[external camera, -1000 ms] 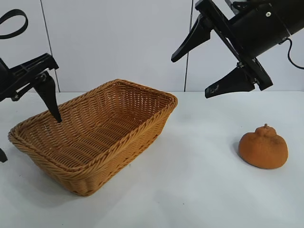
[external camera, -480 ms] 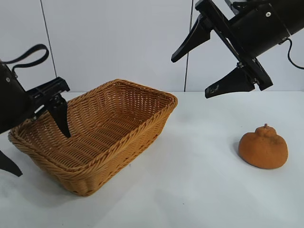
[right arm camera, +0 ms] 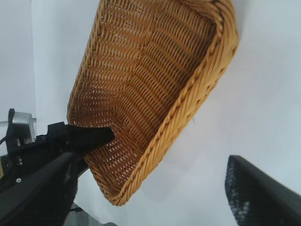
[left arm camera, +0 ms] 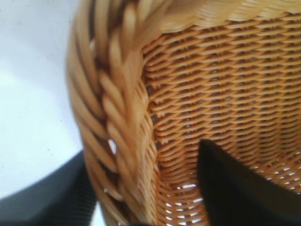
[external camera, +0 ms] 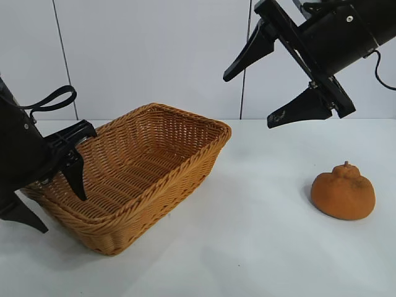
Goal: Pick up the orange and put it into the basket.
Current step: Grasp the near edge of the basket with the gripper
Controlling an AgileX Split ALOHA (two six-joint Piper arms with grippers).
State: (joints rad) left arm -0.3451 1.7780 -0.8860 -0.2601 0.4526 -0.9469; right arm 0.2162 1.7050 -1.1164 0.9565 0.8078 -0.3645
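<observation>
The orange (external camera: 343, 192), squat with a knobbed top, sits on the white table at the right, untouched. It shows in neither wrist view. The wicker basket (external camera: 167, 185) stands at the left. My left gripper (external camera: 60, 211) straddles the basket's left end, one finger inside and one outside, still open around the braided rim (left arm camera: 117, 108). My right gripper (external camera: 247, 101) hangs open high above the table, up and to the left of the orange, holding nothing. From the right wrist view the basket (right arm camera: 188, 108) lies below, with the left gripper (right arm camera: 89, 136) at its far end.
A white panelled wall (external camera: 154, 55) stands behind the table. Bare table (external camera: 260, 235) lies between the basket and the orange and in front of both.
My left gripper has come down over the basket's left end and its jaws have narrowed round the rim. The right arm, the orange and the basket have not moved.
</observation>
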